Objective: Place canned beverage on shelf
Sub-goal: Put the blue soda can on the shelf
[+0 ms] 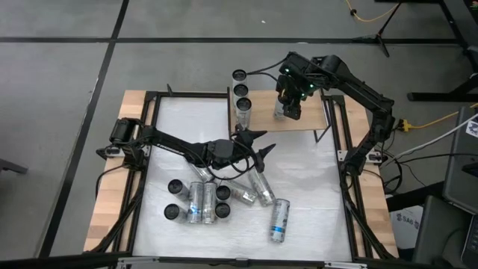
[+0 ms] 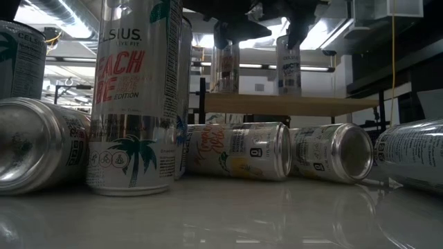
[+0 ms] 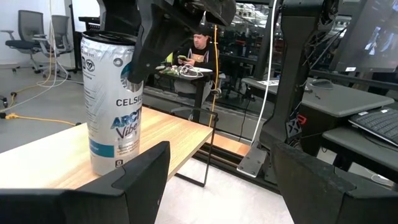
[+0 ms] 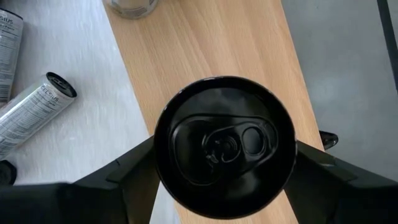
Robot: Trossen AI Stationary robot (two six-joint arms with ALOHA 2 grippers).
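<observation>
We find the right gripper over the pale wood-grain shelf board with black metal posts, its two dark fingers part open on either side of a tall silver beverage can with a black top. In the right wrist view we look straight down on the can's black lid and pull tab, which tells us its long axis runs vertical, top end up, with the shelf's wood directly beneath it. In the left wrist view the same can stands upright with its base on the shelf, toward the shelf's open edge, the right arm's fingers coming down around its upper part. From above, the shelf sits at the far side of the white tabletop, and a row of three more upright cans lines its left edge. The left gripper rests out over the middle of the table, just short of the shelf, its fingers parted with a clear gap and nothing between them. Behind it a cluster of silver cans, some standing and some lying on their sides, is spread across the near part of the table.
</observation>
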